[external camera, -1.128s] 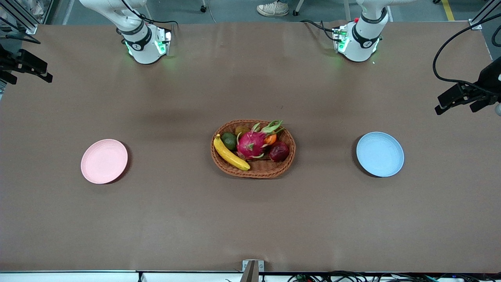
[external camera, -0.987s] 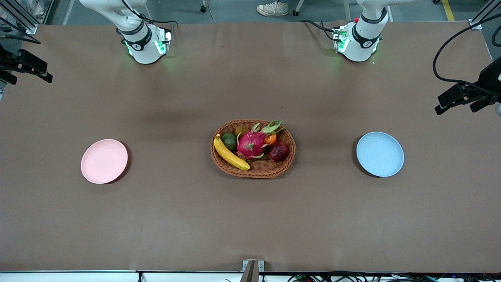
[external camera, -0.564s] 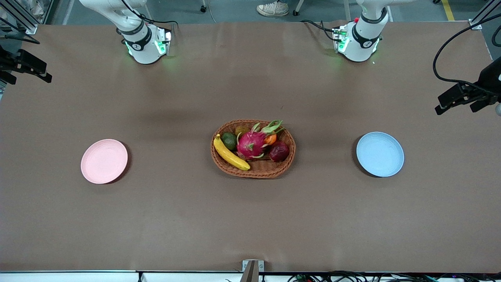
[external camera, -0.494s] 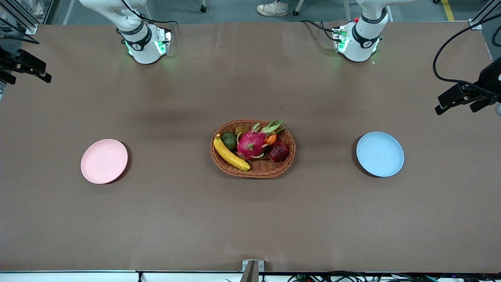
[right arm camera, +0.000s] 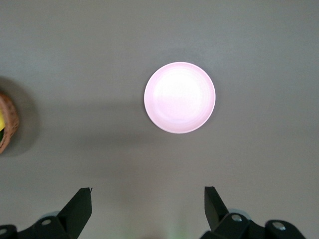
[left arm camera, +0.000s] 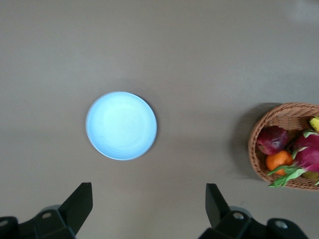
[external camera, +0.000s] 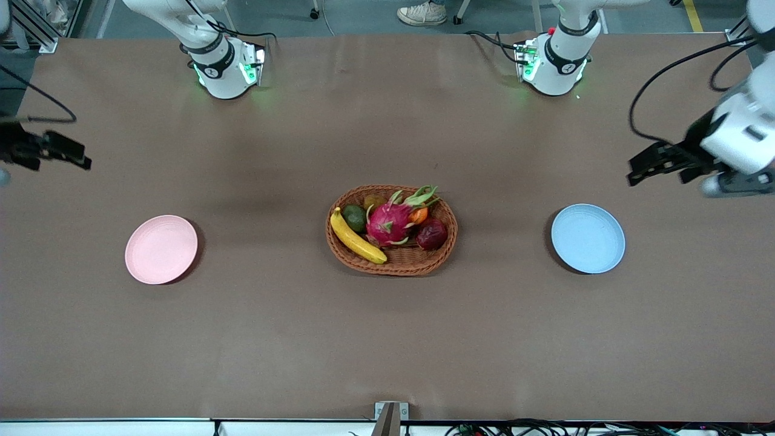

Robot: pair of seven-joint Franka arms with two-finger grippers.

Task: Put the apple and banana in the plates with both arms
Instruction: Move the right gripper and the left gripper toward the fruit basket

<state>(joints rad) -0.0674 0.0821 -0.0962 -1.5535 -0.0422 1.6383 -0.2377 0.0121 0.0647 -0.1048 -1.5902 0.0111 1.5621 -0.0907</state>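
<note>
The dark maroon apple [external camera: 432, 234] and the yellow banana [external camera: 356, 239] lie in a brown wicker basket [external camera: 418, 265] at the table's middle. The apple also shows in the left wrist view [left arm camera: 272, 140]. The pale pink plate [external camera: 161, 249] lies bare toward the right arm's end, also in the right wrist view [right arm camera: 180, 97]. The light blue plate [external camera: 587, 238] lies bare toward the left arm's end, also in the left wrist view [left arm camera: 121, 125]. My left gripper [external camera: 656, 163] [left arm camera: 148, 205] is open and empty, high over the table by the blue plate. My right gripper [external camera: 60, 154] [right arm camera: 147, 208] is open and empty, high by the pink plate.
The basket also holds a bright pink dragon fruit [external camera: 390, 221], a small orange fruit [external camera: 418, 215] and a green avocado [external camera: 355, 217]. The arms' bases [external camera: 227, 66] [external camera: 554, 60] stand along the table edge farthest from the front camera.
Both grippers have moved inward over the table: the left toward the blue plate, the right lower toward the pink plate. The fruit and plates have not moved.
</note>
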